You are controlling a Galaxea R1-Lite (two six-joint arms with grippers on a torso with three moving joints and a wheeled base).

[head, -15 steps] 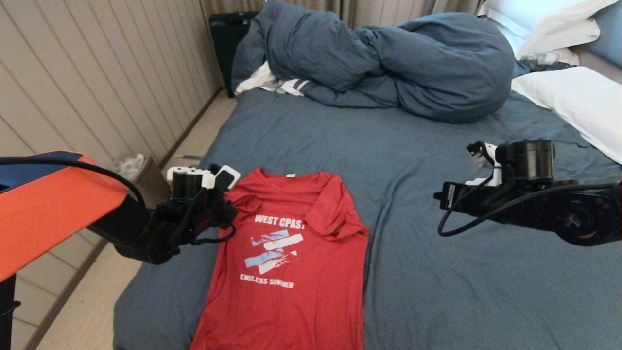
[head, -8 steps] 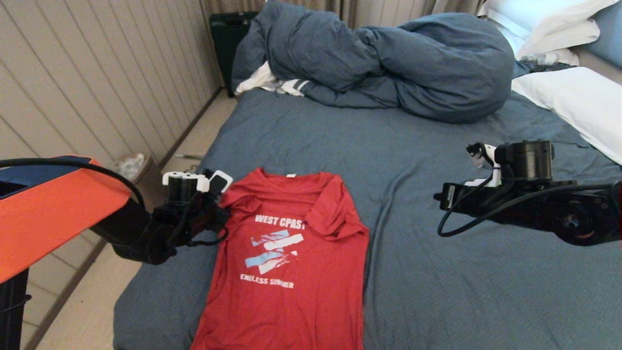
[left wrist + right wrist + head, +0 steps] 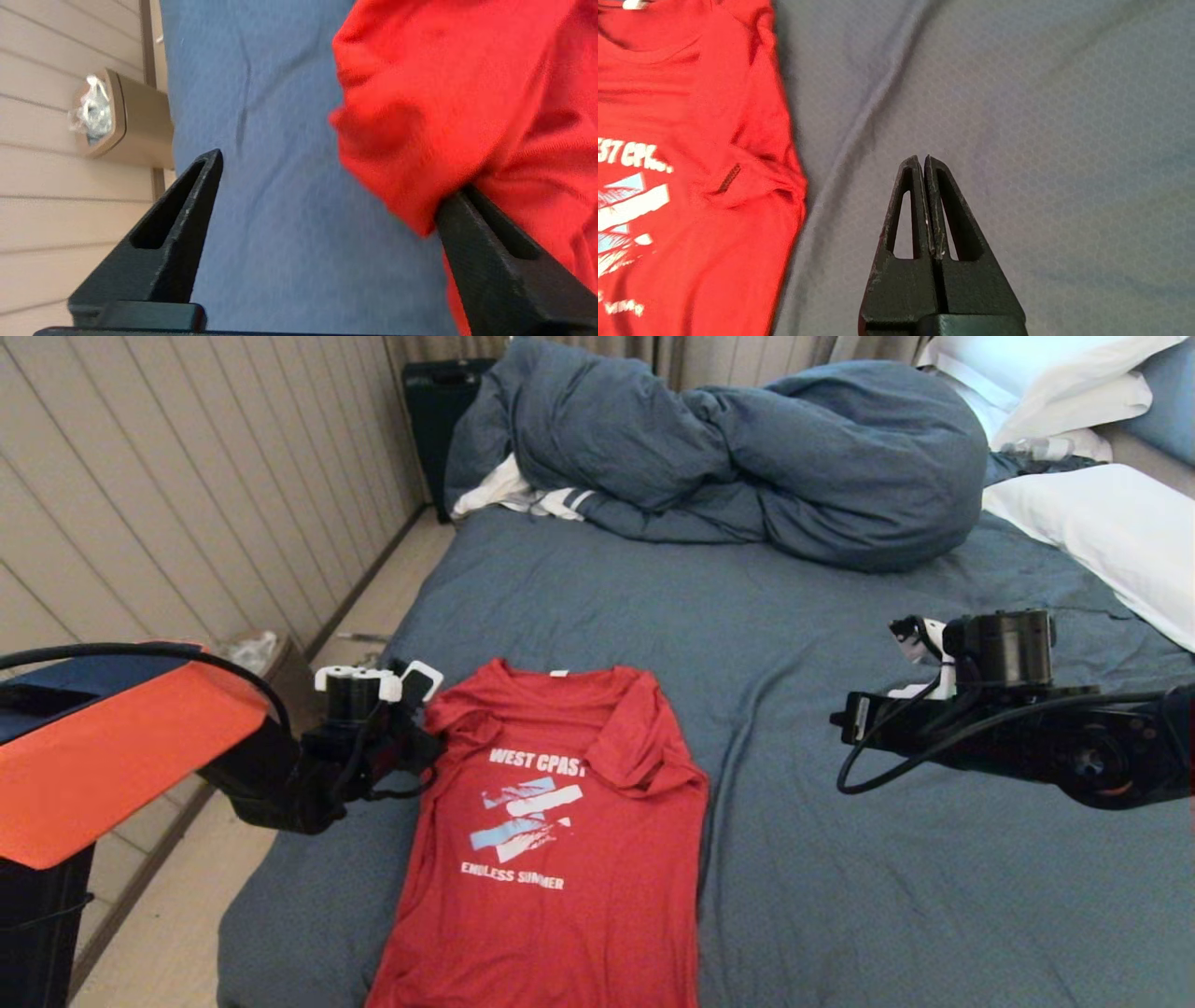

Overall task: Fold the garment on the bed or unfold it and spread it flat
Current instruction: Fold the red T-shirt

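The red T-shirt (image 3: pixel 551 831) lies print side up on the bed (image 3: pixel 840 915), near its front left part. Its right sleeve is folded in over the chest, and the white neck tag (image 3: pixel 559 673) shows at the collar. My left gripper (image 3: pixel 418 735) is at the shirt's left shoulder, low over the sheet. It is open (image 3: pixel 334 179), with one finger (image 3: pixel 486 252) against the bunched red sleeve (image 3: pixel 397 140) and the other over bare sheet. My right gripper (image 3: pixel 848 723) hovers over bare sheet to the right of the shirt (image 3: pixel 691 163), shut (image 3: pixel 923 158) on nothing.
A bunched blue-grey duvet (image 3: pixel 747 457) lies across the far end, with a white striped cloth (image 3: pixel 532 499) tucked beside it. White pillows (image 3: pixel 1102 523) are at the far right. A waste bin (image 3: pixel 257 658) stands on the floor by the panelled wall, beyond the bed's left edge.
My left gripper has drawn back a little to the left, still at the shirt's shoulder. The shirt lies as it did. The right arm has hardly moved.
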